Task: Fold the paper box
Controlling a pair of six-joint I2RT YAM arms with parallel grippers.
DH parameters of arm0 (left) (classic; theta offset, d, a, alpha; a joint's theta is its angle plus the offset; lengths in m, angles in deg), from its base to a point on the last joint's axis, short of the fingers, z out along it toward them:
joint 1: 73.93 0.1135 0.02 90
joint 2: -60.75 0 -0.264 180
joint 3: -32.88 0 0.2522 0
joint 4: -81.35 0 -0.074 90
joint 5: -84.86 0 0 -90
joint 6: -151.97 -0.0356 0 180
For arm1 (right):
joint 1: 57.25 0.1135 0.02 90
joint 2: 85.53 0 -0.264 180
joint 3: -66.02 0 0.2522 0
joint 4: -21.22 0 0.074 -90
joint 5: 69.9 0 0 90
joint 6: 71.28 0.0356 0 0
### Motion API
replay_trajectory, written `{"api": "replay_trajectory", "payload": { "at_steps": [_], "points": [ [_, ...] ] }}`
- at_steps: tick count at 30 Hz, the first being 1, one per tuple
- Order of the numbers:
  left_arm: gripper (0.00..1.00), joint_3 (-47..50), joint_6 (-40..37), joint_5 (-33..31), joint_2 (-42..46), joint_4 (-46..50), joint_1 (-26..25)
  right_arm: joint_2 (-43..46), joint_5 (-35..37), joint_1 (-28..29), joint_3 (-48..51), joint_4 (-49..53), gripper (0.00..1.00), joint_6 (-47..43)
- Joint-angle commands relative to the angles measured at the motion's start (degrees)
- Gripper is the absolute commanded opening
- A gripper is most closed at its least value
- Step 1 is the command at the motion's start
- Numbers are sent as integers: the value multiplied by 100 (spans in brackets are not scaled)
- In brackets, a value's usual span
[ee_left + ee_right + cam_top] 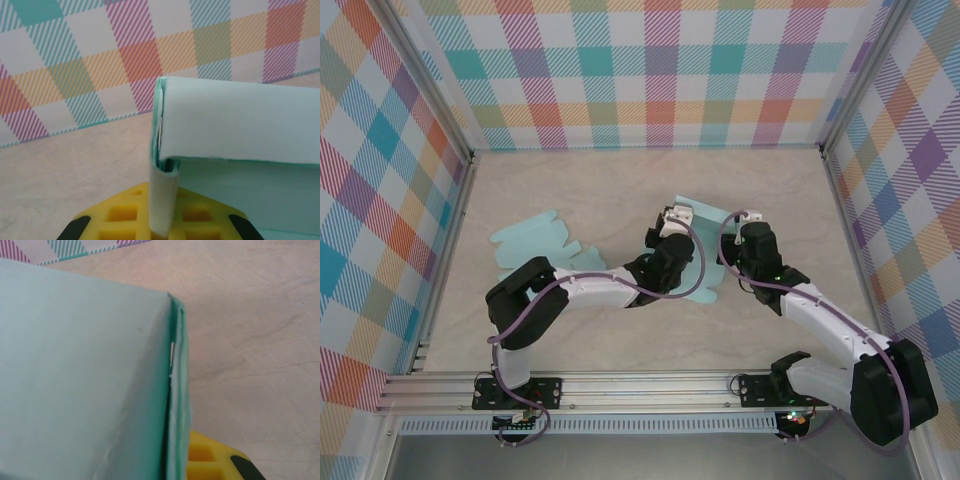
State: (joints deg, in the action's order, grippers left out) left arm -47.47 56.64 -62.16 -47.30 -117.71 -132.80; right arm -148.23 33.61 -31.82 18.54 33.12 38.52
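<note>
Left claw [162,224]: pressed together on a narrow upright flap [162,197] of the paper box [240,125]. The flap runs down between the yellow fingers [120,216].
Right claw [180,462]: pressed together at the opposite side wall of the box. One yellow finger sits just outside the wall's edge, and the other is hidden behind the panel (grip on the wall judged likely, not confirmed).
Direction from claws: the box lies to the right of the left claw and to the left of the right claw, touching both. Neither arm is nearer.
Long axis: from above, the box appears to run near-to-far, across the line joining the two claws.
Box location: middle of the bench [570,180], slightly right of centre, held between the two arms.
Box appearance: pale teal card, matte, partly formed. A broad top panel is bent over a crisp crease, and doubled layers show at each pinched corner.
Step in hand: judged to be holding both side walls while a panel folds over.
Other item: a flat sheet [530,245] of the same teal lies on the bench, well apart to the left.
Caution: thin card may buckle if the claws pull unevenly.
</note>
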Motion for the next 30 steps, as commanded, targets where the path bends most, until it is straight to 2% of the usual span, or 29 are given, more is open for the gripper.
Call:
{"api": "replay_trajectory", "payload": {
  "at_steps": [1, 3, 5, 8, 12, 21, 26, 30],
  "points": [
    [8, -396, 1765, -1223, 203, 1110, 255, -23, 232, 279, -72, 204, 0, 288],
    [8, -453, 3488, -1306, 420, 2626, 522, -49, 386, 380, -68, 220, 0, 429],
    [9, -354, 4190, -1093, 596, 3079, 713, -109, 431, 428, -74, 230, 0, 528],
    [13, 78, 3572, -498, 820, 2172, 752, -248, 457, 453, -160, 293, 0, 636],
    [28, 505, 2847, 699, 1085, 1312, 750, -377, 602, 463, -274, 426, 0, 820],
    [52, 1264, 2125, 2787, 1840, 750, 728, -404, 797, 463, -428, 680, 0, 905],
    [70, 1781, 1939, 3378, 2403, 619, 685, -346, 845, 463, -550, 843, 0, 897],
    [72, 2060, 1873, 3314, 2844, 723, 651, -296, 863, 463, -606, 957, 0, 928]
  ]
}}
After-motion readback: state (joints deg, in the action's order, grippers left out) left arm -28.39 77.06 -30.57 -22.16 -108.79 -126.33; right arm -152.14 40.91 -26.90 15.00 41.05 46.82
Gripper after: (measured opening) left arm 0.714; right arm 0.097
